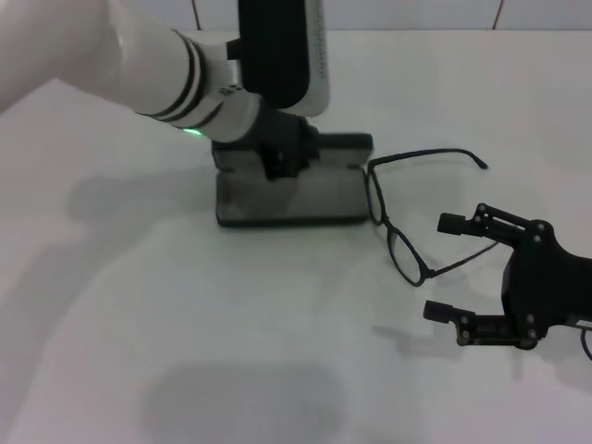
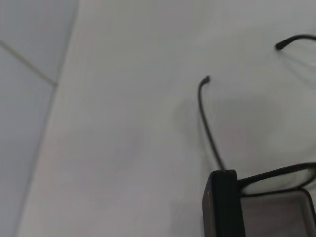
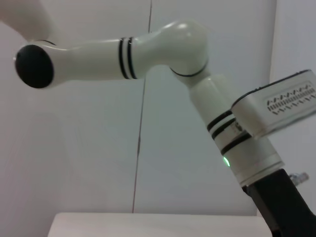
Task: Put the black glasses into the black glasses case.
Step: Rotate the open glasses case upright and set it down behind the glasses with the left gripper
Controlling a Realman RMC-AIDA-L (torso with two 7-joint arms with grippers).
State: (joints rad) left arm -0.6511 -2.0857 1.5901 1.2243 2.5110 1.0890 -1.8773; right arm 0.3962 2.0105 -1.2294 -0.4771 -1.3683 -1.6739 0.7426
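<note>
The black glasses (image 1: 384, 222) lie unfolded on the white table, just right of the black glasses case (image 1: 277, 220). The case stands open with its grey lining up. My left gripper (image 1: 282, 153) sits over the case's back edge at the lid; its fingers are hidden. The left wrist view shows a corner of the case (image 2: 224, 207) and a temple arm of the glasses (image 2: 207, 123). My right gripper (image 1: 437, 266) is open, well above the table. Its fingers hang above the tip of the near temple arm without touching it.
The white table (image 1: 231, 351) runs wide in front of the case, with a wall behind it. The right wrist view shows only my left arm (image 3: 148, 49) and the table's far edge.
</note>
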